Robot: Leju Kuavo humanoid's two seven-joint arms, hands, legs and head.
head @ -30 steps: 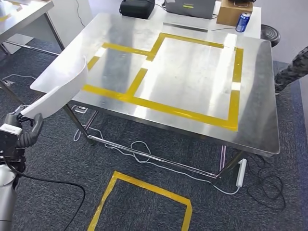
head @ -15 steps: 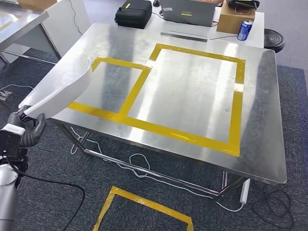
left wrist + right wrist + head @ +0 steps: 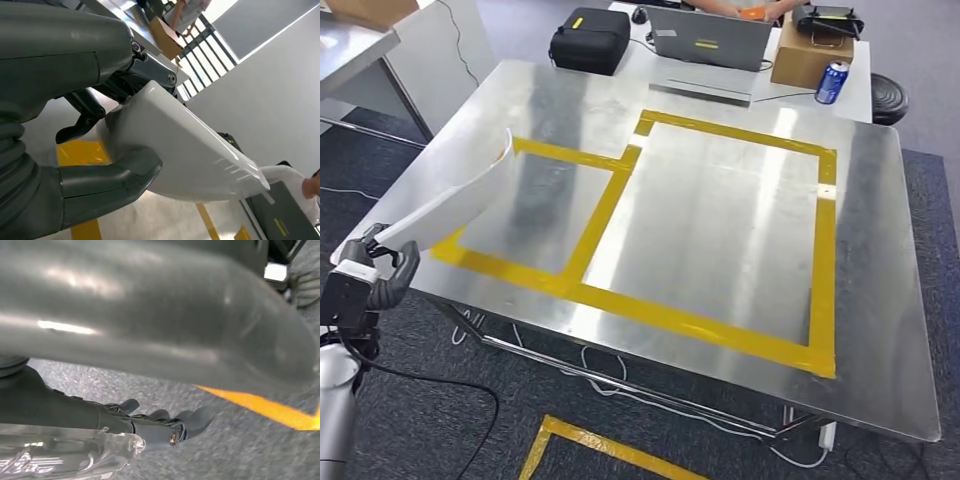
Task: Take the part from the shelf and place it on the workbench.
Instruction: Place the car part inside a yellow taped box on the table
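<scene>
The left robot hand [image 3: 376, 275] grips the near end of a long, curved white plastic part [image 3: 452, 200], thumb under it and darker fingers [image 3: 81, 120] over it, as the left wrist view shows. The part slants up and forward from the robot hand, and its far tip hangs above the left side of the shiny steel tabletop [image 3: 863, 250], apart from the surface.

The right robot hand [image 3: 166, 427] hangs low over grey carpet; its fingers look extended with nothing in them, though that view is blurred and I would not press the point.

Judging by this, the part is off the shelf and the carry step is nearly over; the placing is not yet done. Just to the right of the part lies a yellow tape rectangle [image 3: 546, 210], and beside it a larger yellow tape square [image 3: 818, 260]. The next move calls for reaching forward, lowering the part flat onto the tabletop, probably within the nearer rectangle, then letting go.

Far beyond stand a black case [image 3: 589, 40], a grey laptop [image 3: 709, 38] and a blue can [image 3: 831, 82].
</scene>
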